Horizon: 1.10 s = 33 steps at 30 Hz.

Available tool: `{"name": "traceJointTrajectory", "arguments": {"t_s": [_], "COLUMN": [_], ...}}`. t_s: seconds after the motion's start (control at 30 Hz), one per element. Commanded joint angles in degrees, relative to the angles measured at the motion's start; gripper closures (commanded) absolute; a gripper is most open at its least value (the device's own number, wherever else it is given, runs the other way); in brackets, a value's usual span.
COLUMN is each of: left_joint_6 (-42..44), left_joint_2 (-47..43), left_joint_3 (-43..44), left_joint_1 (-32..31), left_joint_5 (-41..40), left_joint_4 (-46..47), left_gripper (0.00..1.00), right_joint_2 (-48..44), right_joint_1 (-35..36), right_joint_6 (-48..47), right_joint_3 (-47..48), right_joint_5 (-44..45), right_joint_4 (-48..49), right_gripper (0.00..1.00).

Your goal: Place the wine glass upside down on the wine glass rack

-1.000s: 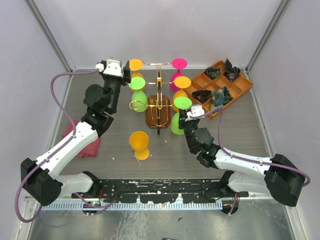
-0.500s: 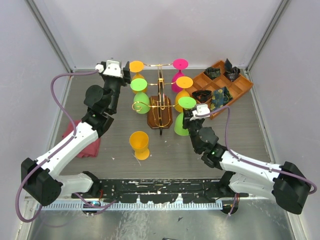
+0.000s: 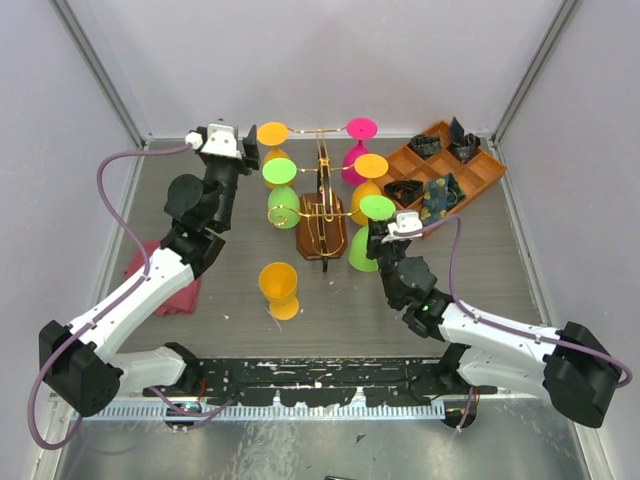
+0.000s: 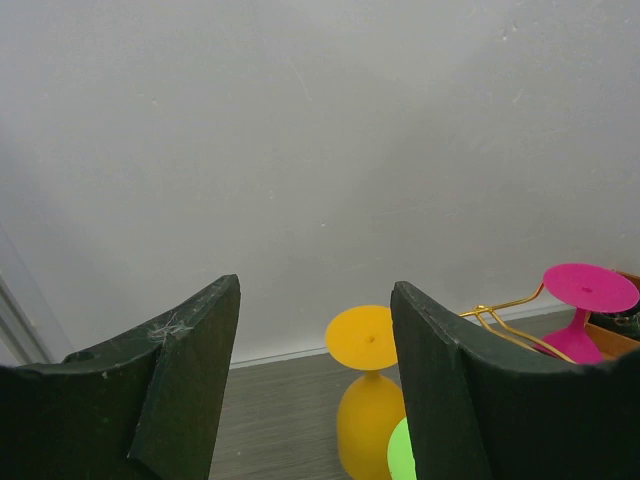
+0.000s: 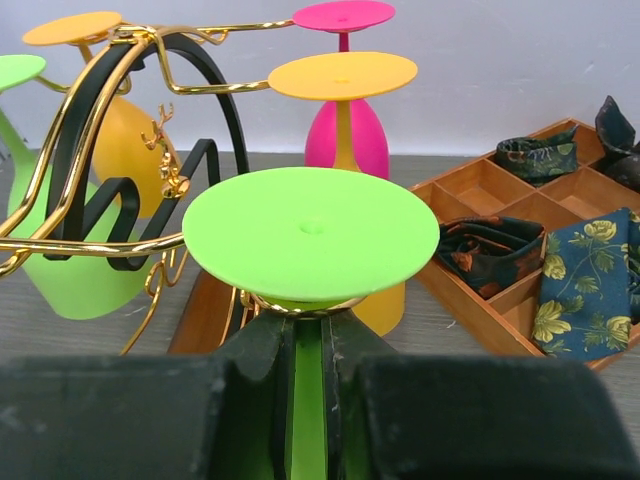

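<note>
Fingers (image 5: pixel 255 355) of the right gripper (image 5: pixel 308 370) pinch the stem of a green glass (image 5: pixel 310 240), turned bowl-down, its foot just above a gold arm of the rack (image 5: pixel 203 312). It seems nearly hung, with only the release left. The left gripper (image 4: pixel 315 390) gapes and holds nothing. Only the top view shows an orange glass (image 3: pixel 279 288) on the table (image 3: pixel 480 260), apparently not racked yet. Only the right wrist view shows the pinch.

No legible text, label, brand, number or sign anywhere in top or wrist views.
</note>
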Motion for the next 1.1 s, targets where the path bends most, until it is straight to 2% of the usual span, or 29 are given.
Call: {"name": "traceJointTrajectory", "arguments": {"t_s": [0.0,0.33,0.73,0.87,1.07], "left_joint_6": [-0.64,-0.81,-0.98,-1.14,-1.18], "left_joint_2": [-1.29,-1.21,-1.11,-1.16,-1.16], "left_joint_3": [-0.21,-0.69,-0.69,-0.77,-0.78], "left_joint_1": [0.23,0.22,0.22,0.27,0.23], "left_joint_5": [-0.64,-0.84,-0.62,-0.62,-0.48], "left_joint_4": [2.16,2.34,2.49,2.51,2.48], "left_gripper": [0.31,0.31,0.30,0.30,0.29], "right_joint_2": [2.53,1.33,-1.79,-1.07,0.05], "right_joint_1": [-0.29,-1.92,-4.08,-4.39,-5.02], "right_joint_6": [-0.98,-1.05,-1.24,-1.56,-1.89], "right_joint_3": [-0.50,-1.90,-2.43,-1.13,0.15], "right_joint_5": [5.70,7.19,5.09,3.77,2.67], "right_joint_4": [3.13,3.88,-1.11,-2.15,-2.00], "right_gripper": [0.99,0.99,0.99,0.91,0.87]}}
